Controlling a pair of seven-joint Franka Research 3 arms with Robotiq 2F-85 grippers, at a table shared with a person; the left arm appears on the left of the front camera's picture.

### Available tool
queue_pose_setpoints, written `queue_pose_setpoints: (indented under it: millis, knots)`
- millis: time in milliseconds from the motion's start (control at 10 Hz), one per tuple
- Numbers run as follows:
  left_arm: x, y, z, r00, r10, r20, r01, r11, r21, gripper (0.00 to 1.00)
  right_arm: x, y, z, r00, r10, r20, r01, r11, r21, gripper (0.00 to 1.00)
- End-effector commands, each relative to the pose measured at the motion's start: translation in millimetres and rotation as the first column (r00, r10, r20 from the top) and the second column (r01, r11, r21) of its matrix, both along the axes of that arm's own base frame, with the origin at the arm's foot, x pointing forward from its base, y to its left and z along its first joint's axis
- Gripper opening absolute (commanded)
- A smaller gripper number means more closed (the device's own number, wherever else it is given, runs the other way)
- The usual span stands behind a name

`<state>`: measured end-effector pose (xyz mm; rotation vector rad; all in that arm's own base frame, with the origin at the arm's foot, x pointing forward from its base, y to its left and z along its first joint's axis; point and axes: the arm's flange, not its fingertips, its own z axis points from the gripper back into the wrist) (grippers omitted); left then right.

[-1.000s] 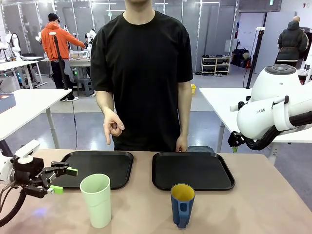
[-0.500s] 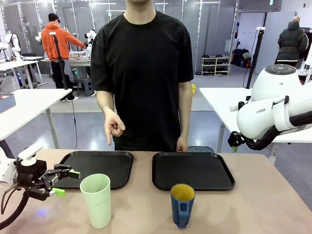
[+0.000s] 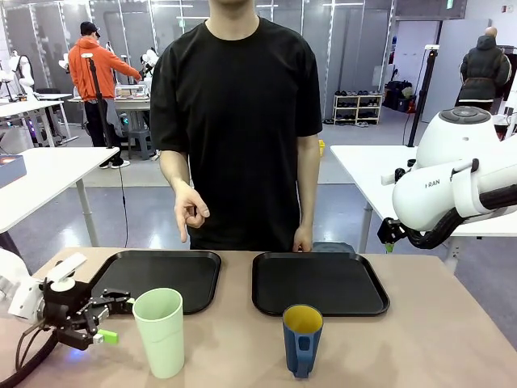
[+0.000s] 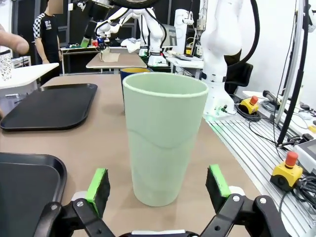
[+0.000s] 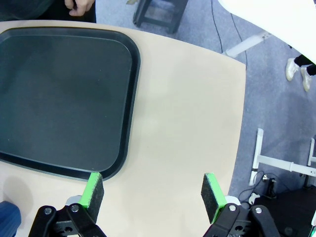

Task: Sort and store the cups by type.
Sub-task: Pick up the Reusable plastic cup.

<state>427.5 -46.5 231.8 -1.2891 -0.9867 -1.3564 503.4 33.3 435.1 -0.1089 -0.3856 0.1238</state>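
1. The mint-green tumbler [image 3: 161, 331] stands on the bare table at your near edge, just in front of the left tray [image 3: 178, 267]. The blue mug [image 3: 303, 339] stands in front of the right tray [image 3: 323, 279].
2. Your left gripper [image 3: 117, 321] lines up on the tumbler, jaws spread, not touching it. The right gripper [image 5: 154, 191] hangs spread above the table.
3. Neither cup is on a tray: 0 of 2 stored, both left to do.

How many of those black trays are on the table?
2. The left tray lies on the robot's left half of the table, behind the green tumbler. The right tray lies on the right half, behind the blue mug.
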Motion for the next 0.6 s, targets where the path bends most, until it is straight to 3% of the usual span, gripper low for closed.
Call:
queue_pose_setpoints:
  millis: [0,500]
  knots:
    - [8,-7,-13,1.0,-0.01,0.019,0.01,1.0,0.012,1.0,1,0,1,1.0,-0.002,0.002,0.002,1.0,-0.001,1.0]
    - [4,-28,-31,0.998,-0.064,-0.009,0.064,0.998,-0.005,1.0,1,0,1,1.0,-0.002,0.002,0.002,1.0,-0.001,1.0]
